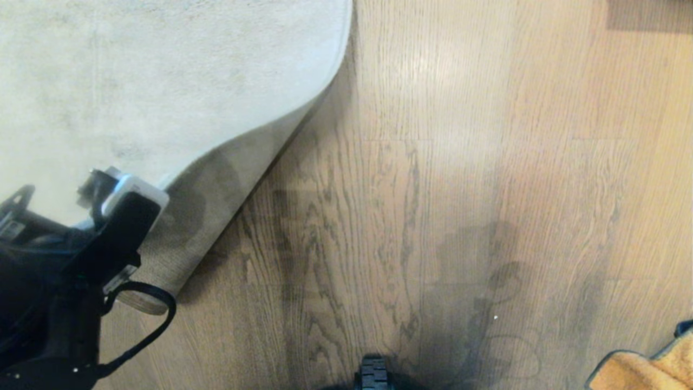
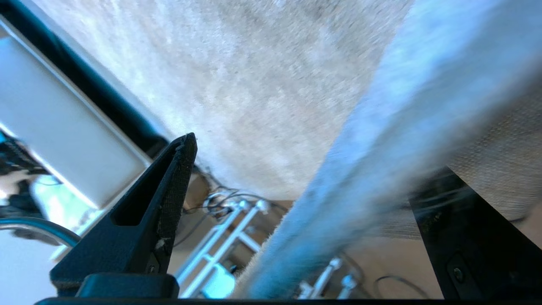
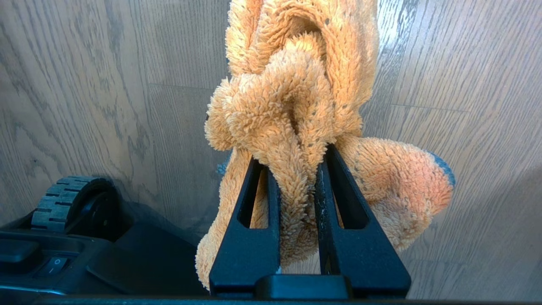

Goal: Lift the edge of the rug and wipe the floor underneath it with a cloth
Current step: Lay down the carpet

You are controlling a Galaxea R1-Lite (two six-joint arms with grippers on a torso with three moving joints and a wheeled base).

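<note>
Rug corner turned up at our left, bare floor to the right, cloth at near right.

We see the rug filling the far left of the head view, its rug edge folded back so the underside faces up, running from the far middle down toward the near left. The floor lies right of that fold and reaches the near side. Our left gripper sits at the near left with the lifted edge between its fingers. The cloth hangs at the near right, above the floor. A base wheel sits at near centre.
</note>
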